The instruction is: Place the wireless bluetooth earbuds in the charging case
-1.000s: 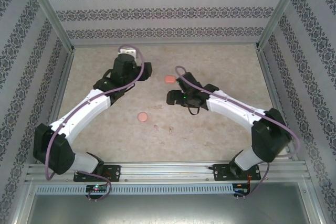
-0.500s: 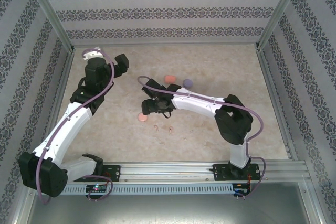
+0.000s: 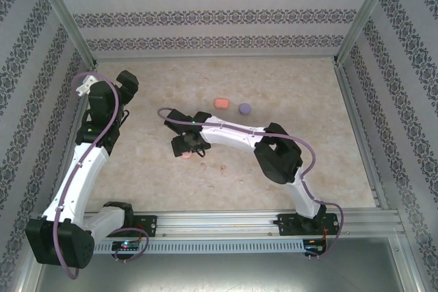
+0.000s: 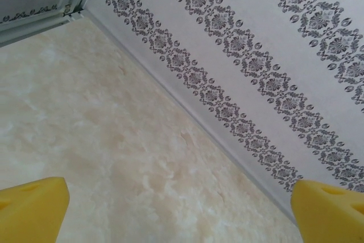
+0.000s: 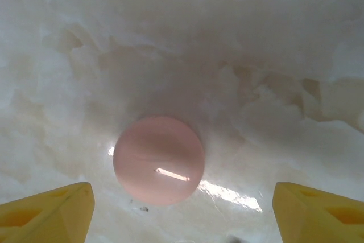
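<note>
Round glossy pale-pink plastic charging case (image 5: 158, 160) looks light, slippery: pinch across its rim; right gripper (image 5: 182, 197) spread wide over it, left gripper (image 4: 180, 197) spread wide away from it

Bright, soft light; wrist-view glare

Shows left arm (image 3: 79, 169) stretched up along the left side, left gripper (image 3: 127, 81) with jaws spread wide. Shows right arm (image 3: 236, 135) bent sharply at the elbow, reaching leftward, right gripper (image 3: 186, 146) pointing down, jaws far apart.
</note>
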Action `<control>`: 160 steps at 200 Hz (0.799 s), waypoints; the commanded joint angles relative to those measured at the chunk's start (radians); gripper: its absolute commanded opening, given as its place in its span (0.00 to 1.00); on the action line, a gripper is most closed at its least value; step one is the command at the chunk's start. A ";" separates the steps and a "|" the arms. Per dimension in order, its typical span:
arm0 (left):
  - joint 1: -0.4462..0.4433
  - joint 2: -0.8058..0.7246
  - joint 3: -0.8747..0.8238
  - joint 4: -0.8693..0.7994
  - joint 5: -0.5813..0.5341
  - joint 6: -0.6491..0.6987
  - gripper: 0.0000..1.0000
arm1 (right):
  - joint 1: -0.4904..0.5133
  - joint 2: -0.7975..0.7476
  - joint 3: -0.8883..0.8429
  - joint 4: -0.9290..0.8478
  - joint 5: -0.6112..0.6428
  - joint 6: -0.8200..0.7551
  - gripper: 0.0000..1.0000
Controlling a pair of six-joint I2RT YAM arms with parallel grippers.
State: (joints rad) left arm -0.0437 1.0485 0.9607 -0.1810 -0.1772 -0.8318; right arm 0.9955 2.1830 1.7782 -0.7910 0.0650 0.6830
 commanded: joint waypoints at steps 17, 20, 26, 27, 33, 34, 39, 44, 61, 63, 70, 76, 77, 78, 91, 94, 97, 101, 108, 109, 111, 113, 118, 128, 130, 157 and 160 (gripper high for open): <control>0.013 -0.025 0.035 -0.049 -0.001 0.035 0.99 | 0.031 0.088 0.111 -0.114 0.052 -0.008 0.81; 0.013 -0.025 0.036 -0.052 -0.001 0.034 1.00 | 0.032 0.094 0.118 -0.117 0.053 -0.009 0.80; 0.013 -0.026 0.036 -0.057 -0.005 0.025 0.99 | 0.033 0.103 0.128 -0.124 0.054 -0.011 0.80; 0.013 -0.027 0.036 -0.059 -0.007 0.022 1.00 | 0.033 0.106 0.129 -0.124 0.053 -0.011 0.79; 0.013 -0.029 0.036 -0.072 -0.026 0.001 1.00 | 0.034 0.114 0.141 -0.130 0.055 -0.011 0.79; 0.013 -0.029 0.035 -0.073 -0.030 -0.004 0.99 | 0.035 0.115 0.141 -0.131 0.055 -0.011 0.79; 0.014 -0.033 0.031 -0.076 -0.042 -0.017 1.00 | 0.035 0.121 0.147 -0.134 0.055 -0.011 0.78; 0.015 -0.038 0.023 -0.066 -0.048 -0.022 1.00 | 0.036 0.127 0.151 -0.135 0.055 -0.011 0.78; 0.018 -0.055 0.003 -0.040 -0.043 -0.014 1.00 | 0.037 0.142 0.160 -0.138 0.056 -0.011 0.75; 0.018 -0.056 0.005 -0.040 -0.041 -0.010 1.00 | 0.037 0.143 0.160 -0.139 0.054 -0.011 0.75; 0.018 -0.053 0.013 -0.050 -0.036 0.006 1.00 | 0.038 0.151 0.165 -0.141 0.054 -0.011 0.74; 0.018 -0.048 0.027 -0.074 -0.040 0.008 1.00 | 0.038 0.156 0.169 -0.144 0.054 -0.011 0.74; 0.018 -0.048 0.029 -0.079 -0.041 0.008 0.99 | 0.038 0.157 0.170 -0.144 0.053 -0.011 0.74; 0.018 -0.047 0.032 -0.082 -0.041 0.008 0.99 | 0.038 0.158 0.171 -0.145 0.054 -0.011 0.73; 0.019 -0.035 0.057 -0.126 -0.049 0.007 1.00 | 0.038 0.168 0.176 -0.145 0.054 -0.012 0.72; 0.019 -0.032 0.061 -0.134 -0.049 0.004 1.00 | 0.038 0.170 0.176 -0.146 0.053 -0.013 0.72; 0.019 -0.030 0.067 -0.144 -0.052 0.000 1.00 | 0.038 0.172 0.178 -0.147 0.054 -0.013 0.71; 0.019 -0.028 0.073 -0.156 -0.056 -0.006 1.00 | 0.038 0.176 0.182 -0.148 0.054 -0.013 0.71; 0.019 -0.024 0.079 -0.168 -0.057 -0.013 1.00 | 0.038 0.183 0.187 -0.152 0.056 -0.013 0.71; 0.019 -0.024 0.080 -0.169 -0.057 -0.013 1.00 | 0.038 0.183 0.188 -0.152 0.056 -0.013 0.71; 0.019 -0.024 0.081 -0.171 -0.058 -0.014 1.00 | 0.038 0.186 0.189 -0.152 0.055 -0.013 0.71; 0.020 -0.024 0.081 -0.173 -0.058 -0.015 1.00 | 0.038 0.188 0.191 -0.152 0.055 -0.013 0.70; 0.019 -0.024 0.080 -0.176 -0.057 -0.019 1.00 | 0.038 0.192 0.195 -0.153 0.055 -0.014 0.70; 0.019 -0.024 0.076 -0.179 -0.053 -0.020 1.00 | 0.038 0.201 0.203 -0.158 0.057 -0.014 0.69; 0.019 -0.025 0.076 -0.181 -0.052 -0.020 1.00 | 0.038 0.202 0.204 -0.158 0.056 -0.013 0.68; 0.019 -0.022 0.068 -0.205 -0.050 -0.019 1.00 | 0.038 0.218 0.219 -0.163 0.061 -0.013 0.68; 0.020 -0.021 0.067 -0.207 -0.049 -0.018 1.00 | 0.038 0.220 0.221 -0.163 0.062 -0.013 0.68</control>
State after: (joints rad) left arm -0.0372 1.0260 1.0069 -0.3286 -0.2150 -0.8425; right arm 1.0241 2.3669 1.9656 -0.9249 0.0925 0.6769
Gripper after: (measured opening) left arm 0.995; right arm 0.679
